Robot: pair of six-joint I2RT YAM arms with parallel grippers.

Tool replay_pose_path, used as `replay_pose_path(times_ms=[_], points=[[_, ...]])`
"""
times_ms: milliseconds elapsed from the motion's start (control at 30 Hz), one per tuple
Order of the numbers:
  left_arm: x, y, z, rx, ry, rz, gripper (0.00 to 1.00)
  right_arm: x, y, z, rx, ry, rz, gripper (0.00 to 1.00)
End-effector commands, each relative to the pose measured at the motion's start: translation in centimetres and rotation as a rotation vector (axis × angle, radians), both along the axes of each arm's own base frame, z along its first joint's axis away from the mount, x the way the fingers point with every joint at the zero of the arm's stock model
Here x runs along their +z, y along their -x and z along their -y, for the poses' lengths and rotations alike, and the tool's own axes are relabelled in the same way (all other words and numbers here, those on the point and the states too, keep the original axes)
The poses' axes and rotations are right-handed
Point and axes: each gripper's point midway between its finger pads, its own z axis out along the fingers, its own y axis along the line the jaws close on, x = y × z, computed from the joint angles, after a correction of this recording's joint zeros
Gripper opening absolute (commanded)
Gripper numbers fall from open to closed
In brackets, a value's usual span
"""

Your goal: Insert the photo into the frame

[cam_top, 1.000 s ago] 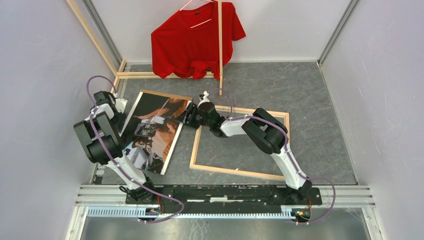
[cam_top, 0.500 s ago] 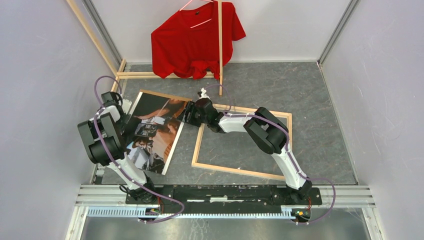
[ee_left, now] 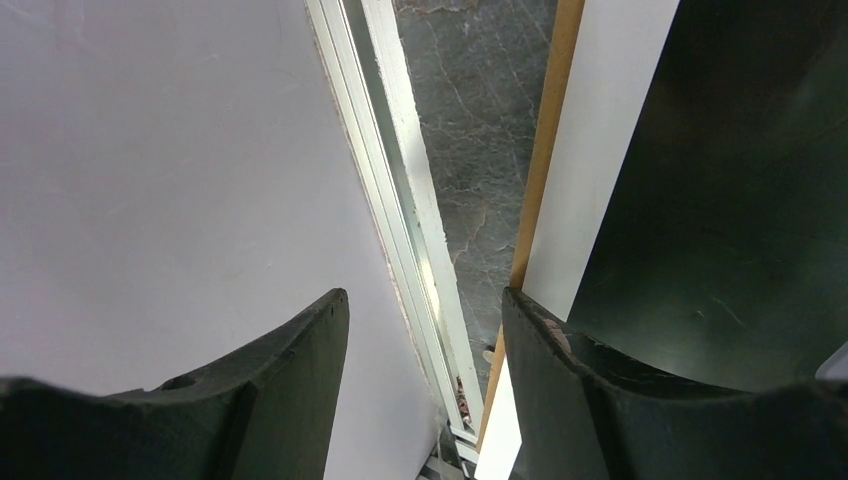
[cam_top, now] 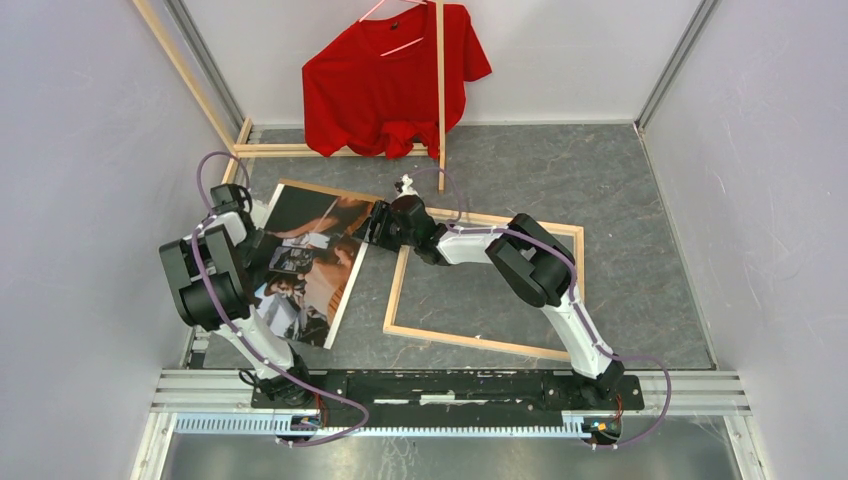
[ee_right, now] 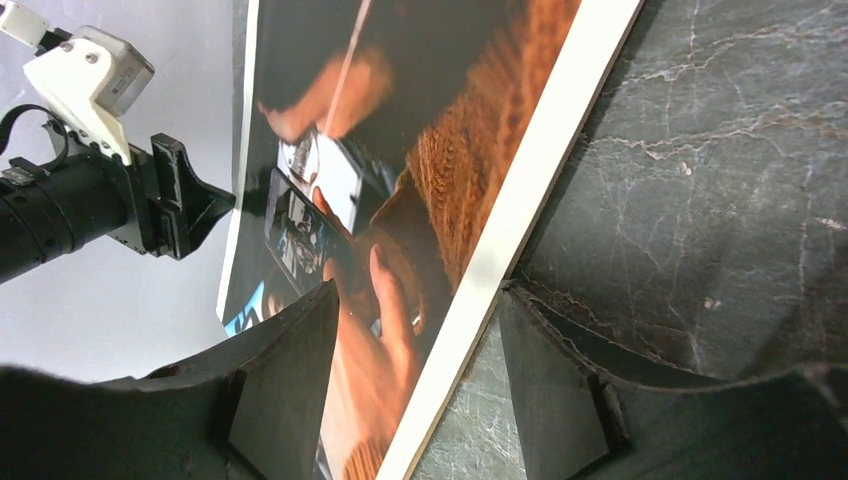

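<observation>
I list the photo (cam_top: 305, 262) lying just left of the frame (cam_top: 466, 342). Left gripper (ee_left: 425, 372) and right gripper (ee_right: 425, 375): both unclenched at its opposite edges. Side wall (ee_left: 150, 150) crowds the left one; red shirt (cam_top: 385, 85) hangs beyond.

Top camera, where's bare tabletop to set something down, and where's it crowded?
Bare table: the near half inside the frame; the strip between frame and right wall; the far patch right of the red shirt. Crowded: the left side around the photo, and the frame's far left corner under the right arm.
</observation>
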Motion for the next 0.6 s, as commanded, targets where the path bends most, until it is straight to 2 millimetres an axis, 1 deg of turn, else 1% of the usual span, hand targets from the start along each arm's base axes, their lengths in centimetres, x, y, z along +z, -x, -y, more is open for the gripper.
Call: replay_pose_path(times_ms=[0,167,367,433,567], points=[[-6.4,1.8,3.9,-0.058,0.190,-0.093,0.66,2.6,-0.3,-1.2,0.015,-0.073,0.052,0.65],[-6.7,1.8,4.4,-0.075,0.178,-0.106,0.66,3.2,-0.2,-1.2,0.020,-0.033,0.073,0.65],[-6.9,1.9,4.6,-0.083,0.171,-0.113,0.65,3.3,-0.1,-1.5,0.032,-0.017,0.082,0.64],[-6.9,1.9,4.6,-0.084,0.169,-0.116,0.65,3.8,0.1,-1.6,0.038,-0.014,0.094,0.64],[-6.9,1.8,4.7,-0.089,0.163,-0.117,0.64,5.3,-0.1,-1.7,0.038,0.001,0.137,0.64]])
